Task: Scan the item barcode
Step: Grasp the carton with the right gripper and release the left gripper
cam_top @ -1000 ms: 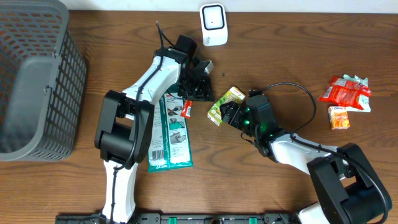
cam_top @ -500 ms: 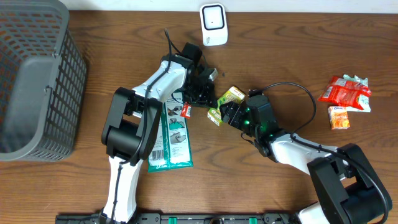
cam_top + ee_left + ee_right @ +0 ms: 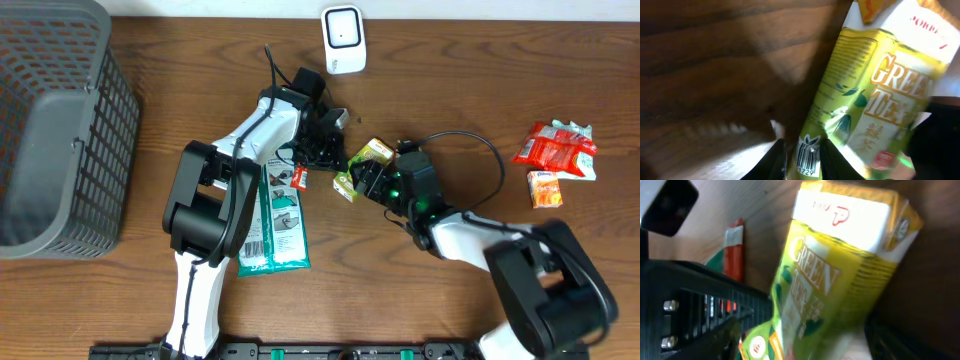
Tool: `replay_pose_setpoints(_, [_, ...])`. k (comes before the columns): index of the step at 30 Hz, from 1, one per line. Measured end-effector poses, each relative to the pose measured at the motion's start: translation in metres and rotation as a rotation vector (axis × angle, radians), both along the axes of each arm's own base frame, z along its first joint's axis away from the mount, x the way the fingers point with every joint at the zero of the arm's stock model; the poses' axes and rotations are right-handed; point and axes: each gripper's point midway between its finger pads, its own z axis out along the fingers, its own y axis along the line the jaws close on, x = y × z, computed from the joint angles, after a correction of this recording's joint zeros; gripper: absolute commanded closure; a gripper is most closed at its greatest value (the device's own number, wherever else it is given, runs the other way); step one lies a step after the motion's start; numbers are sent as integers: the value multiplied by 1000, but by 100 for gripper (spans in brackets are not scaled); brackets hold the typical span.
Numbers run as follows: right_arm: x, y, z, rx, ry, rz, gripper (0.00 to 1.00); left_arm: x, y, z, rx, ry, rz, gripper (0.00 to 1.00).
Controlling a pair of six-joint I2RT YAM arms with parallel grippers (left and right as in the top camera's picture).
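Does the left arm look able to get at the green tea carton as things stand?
Probably yes. The left gripper is right at the green tea carton, whose barcode shows between its fingers. The right gripper seems to hold the other side.

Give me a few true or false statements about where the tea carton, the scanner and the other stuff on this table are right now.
1. The white scanner stands at the far edge of the table. True.
2. The tea carton lies inside the basket. False: it is at mid-table, well outside the basket.
3. A barcode shows on the carton in the left wrist view. True.
4. The red snack packs lie next to the basket. False: they are on the right side, and the basket is on the left.
5. A teal package lies flat beside the left arm. True.
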Motion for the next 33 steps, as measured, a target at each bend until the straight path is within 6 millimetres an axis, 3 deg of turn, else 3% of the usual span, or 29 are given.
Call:
replay_pose_setpoints(2, [4,3,-1,24,-12,7,38,2,2,0,8,-9,4,76])
replay_pose_setpoints(8, [5,11,-5,59,-13,41,52,8,10,-3,46,-32,16,76])
replay_pose_setpoints(19, [3,10,-7,26,-23,69,60,11,14,-4,71,-45,21,72])
replay_pose_setpoints(23, [-3,10,-8,-10,-27,110,71,13,18,-5,95,-56,25,71])
replay_pose_setpoints(33, [-5,12,-4,-22,-59,152,69,14,20,-5,104,-64,27,70])
